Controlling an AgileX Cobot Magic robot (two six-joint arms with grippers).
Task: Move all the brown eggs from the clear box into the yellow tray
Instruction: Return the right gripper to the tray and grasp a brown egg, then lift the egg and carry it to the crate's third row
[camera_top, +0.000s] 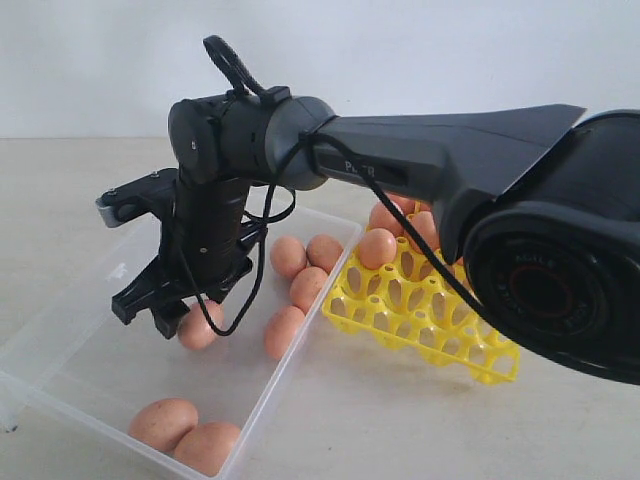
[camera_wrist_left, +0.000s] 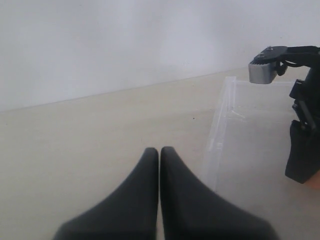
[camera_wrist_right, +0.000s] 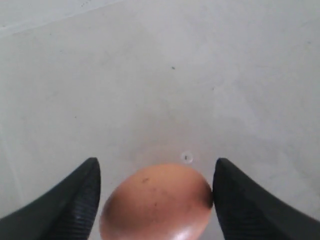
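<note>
Rt gripper (camera_wrist_right: 156, 161), jaws spread, straddles one smooth speckled reddish-brown egg (camera_wrist_right: 156, 207) lying on floor of clear shallow plastic box (camera_top: 80, 370); pad contact possibly nil. Egg light, brittle, slick: grip gently across widest girth.

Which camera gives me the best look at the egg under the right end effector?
The right wrist view: the egg sits close up between the open fingers, speckles visible. The exterior view shows it partly hidden behind the right end effector. The left wrist view catches only an orange sliver.
</note>
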